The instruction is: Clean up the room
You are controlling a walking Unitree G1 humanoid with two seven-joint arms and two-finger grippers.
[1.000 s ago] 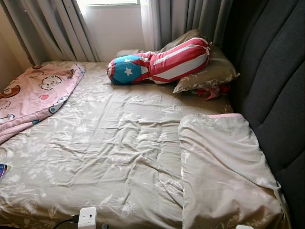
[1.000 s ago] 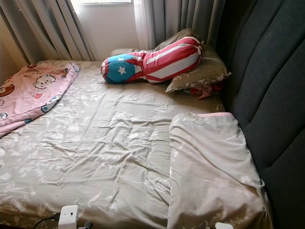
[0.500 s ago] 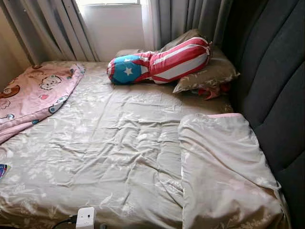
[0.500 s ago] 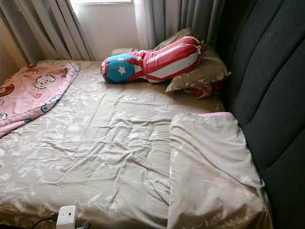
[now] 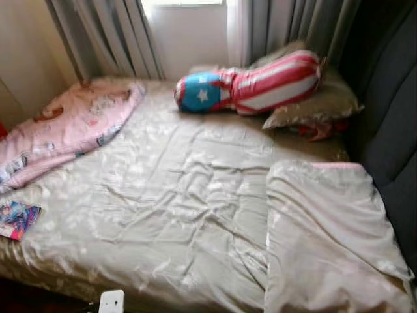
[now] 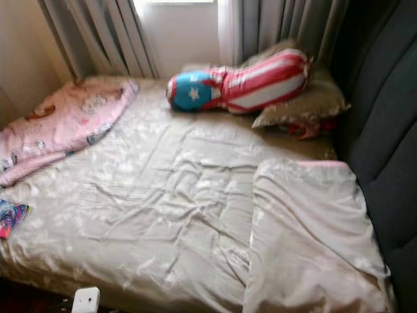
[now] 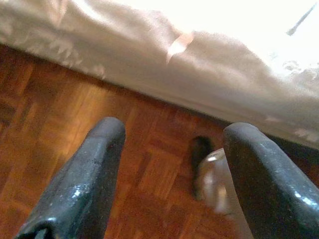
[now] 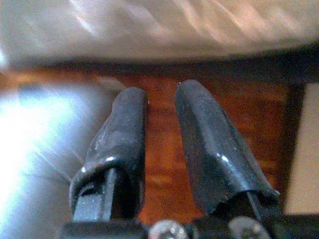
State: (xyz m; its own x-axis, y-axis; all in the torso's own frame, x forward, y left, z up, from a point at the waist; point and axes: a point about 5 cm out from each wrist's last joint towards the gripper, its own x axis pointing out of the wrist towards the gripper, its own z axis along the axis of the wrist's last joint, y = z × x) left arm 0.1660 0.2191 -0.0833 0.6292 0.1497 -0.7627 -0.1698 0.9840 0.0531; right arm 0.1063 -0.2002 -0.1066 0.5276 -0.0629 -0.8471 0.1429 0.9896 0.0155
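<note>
A bed [image 5: 163,195] with a crumpled beige flowered sheet lies before me. A pink cartoon blanket [image 5: 65,124] is bunched at its far left. A star-and-stripes bolster [image 5: 254,85] rests on beige pillows [image 5: 319,104] at the head. A folded beige cover [image 5: 332,235] lies on the near right. A colourful booklet [image 5: 16,218] sits at the near left edge. My left gripper [image 7: 174,129] hangs open over the wooden floor beside the bed's edge. My right gripper [image 8: 160,89] hangs shut and holds nothing, low by the bed's side.
A dark padded headboard [image 5: 391,124] rises along the right. Grey curtains [image 5: 111,32] and a window close the far wall. A white part of my left gripper shows in front of the bed's near edge. A clear rounded object [image 7: 214,179] lies on the parquet floor [image 7: 60,114].
The whole picture has shifted right and blurred, so the camera turned left. More of the booklet and the left wall shows. Nothing on the bed moved.
</note>
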